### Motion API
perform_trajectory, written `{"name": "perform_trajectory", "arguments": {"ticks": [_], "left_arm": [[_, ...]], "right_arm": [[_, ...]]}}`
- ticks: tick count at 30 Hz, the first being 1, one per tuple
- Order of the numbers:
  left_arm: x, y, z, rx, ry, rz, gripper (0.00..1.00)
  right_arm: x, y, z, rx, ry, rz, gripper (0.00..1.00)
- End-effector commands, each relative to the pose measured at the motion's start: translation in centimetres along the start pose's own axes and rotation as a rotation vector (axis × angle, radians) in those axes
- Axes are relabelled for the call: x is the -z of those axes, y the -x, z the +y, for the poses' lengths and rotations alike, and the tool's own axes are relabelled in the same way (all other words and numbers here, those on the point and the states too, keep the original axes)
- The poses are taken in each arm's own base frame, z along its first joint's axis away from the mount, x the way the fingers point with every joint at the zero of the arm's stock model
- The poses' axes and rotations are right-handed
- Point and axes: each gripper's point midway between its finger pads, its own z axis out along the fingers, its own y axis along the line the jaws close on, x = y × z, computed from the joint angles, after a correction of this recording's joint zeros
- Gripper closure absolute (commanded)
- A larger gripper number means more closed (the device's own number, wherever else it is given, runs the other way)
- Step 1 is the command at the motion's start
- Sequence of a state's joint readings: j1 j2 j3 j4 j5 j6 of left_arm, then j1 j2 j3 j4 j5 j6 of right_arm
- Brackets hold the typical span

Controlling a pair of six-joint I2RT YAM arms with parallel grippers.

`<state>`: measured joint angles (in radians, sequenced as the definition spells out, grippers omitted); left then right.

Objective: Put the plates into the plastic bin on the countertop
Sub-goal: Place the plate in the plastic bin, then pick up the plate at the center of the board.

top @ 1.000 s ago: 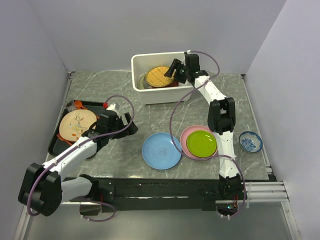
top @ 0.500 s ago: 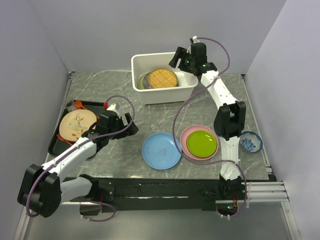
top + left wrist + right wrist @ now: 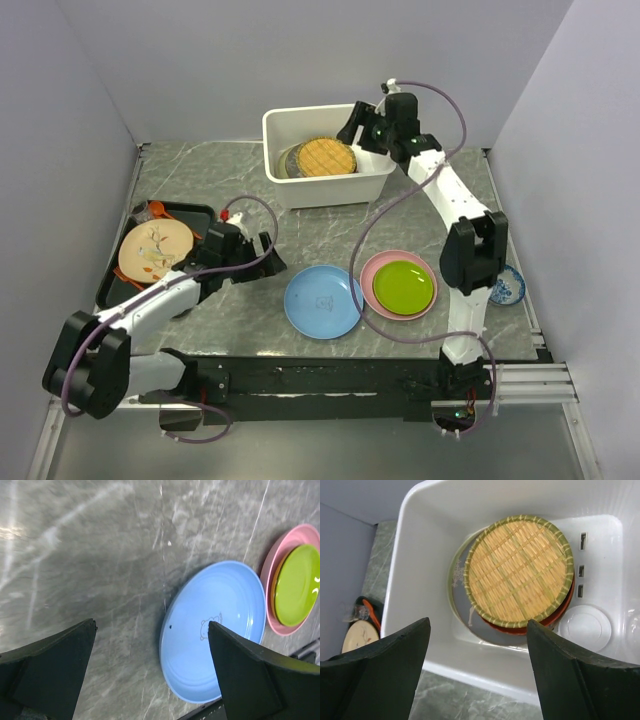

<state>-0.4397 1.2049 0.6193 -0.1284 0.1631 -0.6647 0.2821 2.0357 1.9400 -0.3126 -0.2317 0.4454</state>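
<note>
Starting at the left, the cream plate lies in a black tray. Just right of it the left gripper hangs over the tabletop with its fingers spread and nothing between them. The blue plate lies flat beyond it. It looks stiff, glossy and probably slippery, so the raised rim at its near-left edge is the likely place to take hold. Farther back, the plastic bin holds a stack: the yellow woven disc on top, a red plate under it and a grey plate at the bottom. The right gripper hovers above the bin, spread and empty. To the right, the lime green plate sits nested in the pink plate. They look equally smooth and would have to be lifted one at a time.
</note>
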Motion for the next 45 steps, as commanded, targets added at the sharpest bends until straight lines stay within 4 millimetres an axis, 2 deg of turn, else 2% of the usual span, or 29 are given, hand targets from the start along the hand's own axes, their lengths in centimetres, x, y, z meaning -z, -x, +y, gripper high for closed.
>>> {"name": "perform_trajectory", "arguments": {"ticks": [1,3,5,6,7,9,10,12,15,17,18,20,21,26,29,36,41,44,45], "left_arm": [[-0.8,-0.7,-1.6,-0.045,-0.090,0.034,0.02],[-0.9,-0.9,-1.7,-0.049,-0.091,0.041,0.03],[-1.1,-1.2,-1.8,-0.053,-0.100,0.048,0.05],[-1.1,-1.2,-1.8,-0.054,-0.103,0.048,0.06],[-1.2,-1.4,-1.7,-0.055,-0.102,0.055,0.09],[-1.3,-1.7,-1.8,-0.058,-0.110,0.065,0.10],[-1.5,-1.9,-1.7,-0.060,-0.108,0.075,0.12],[-1.8,-2.2,-1.8,-0.063,-0.116,0.087,0.15],[-2.4,-2.8,-2.0,-0.066,-0.127,0.106,0.22],[-2.8,-3.2,-2.1,-0.064,-0.133,0.115,0.25],[-2.9,-3.2,-2.3,-0.067,-0.146,0.114,0.28],[-3.3,-3.8,-2.4,-0.069,-0.150,0.136,0.31],[-3.4,-3.9,-2.6,-0.072,-0.160,0.144,0.33],[-4.5,-4.8,-3.1,-0.094,-0.171,0.186,0.38],[-5.1,-5.1,-3.5,-0.101,-0.181,0.203,0.41],[-6.1,-5.8,-3.0,-0.114,-0.154,0.241,0.57],[-6.3,-6.0,-2.8,-0.114,-0.138,0.246,0.75],[-6.3,-6.0,-2.7,-0.110,-0.132,0.244,0.89],[-6.3,-6.0,-2.6,-0.105,-0.130,0.243,0.97]], "right_arm": [[5.0,3.9,4.1,0.037,0.102,-0.136,0.16],[6.3,4.2,4.6,0.040,0.114,-0.156,0.16],[6.8,3.3,4.1,0.038,0.108,-0.146,0.16],[8.0,3.7,4.5,0.041,0.111,-0.166,0.16],[8.0,2.6,3.9,0.035,0.100,-0.148,0.16],[9.6,3.0,4.4,0.039,0.115,-0.180,0.16],[9.6,1.9,3.8,0.035,0.104,-0.164,0.16],[10.9,1.9,4.0,0.037,0.105,-0.180,0.16],[12.0,0.5,3.3,0.032,0.085,-0.171,0.16],[13.2,0.6,3.5,0.034,0.086,-0.186,0.16],[13.3,-0.3,2.9,0.030,0.071,-0.172,0.16],[14.7,-0.2,3.2,0.032,0.075,-0.195,0.16],[14.8,-0.9,2.7,0.027,0.064,-0.186,0.16],[17.2,-1.7,2.5,0.027,0.055,-0.208,0.16],[18.0,-2.6,2.0,0.025,0.045,-0.207,0.16],[18.6,-4.8,1.0,0.008,0.031,-0.188,0.16],[18.4,-5.8,0.8,0.001,0.044,-0.174,0.16],[18.5,-6.0,0.9,-0.001,0.054,-0.168,0.16],[18.4,-6.4,0.8,-0.006,0.054,-0.157,0.16]]}}
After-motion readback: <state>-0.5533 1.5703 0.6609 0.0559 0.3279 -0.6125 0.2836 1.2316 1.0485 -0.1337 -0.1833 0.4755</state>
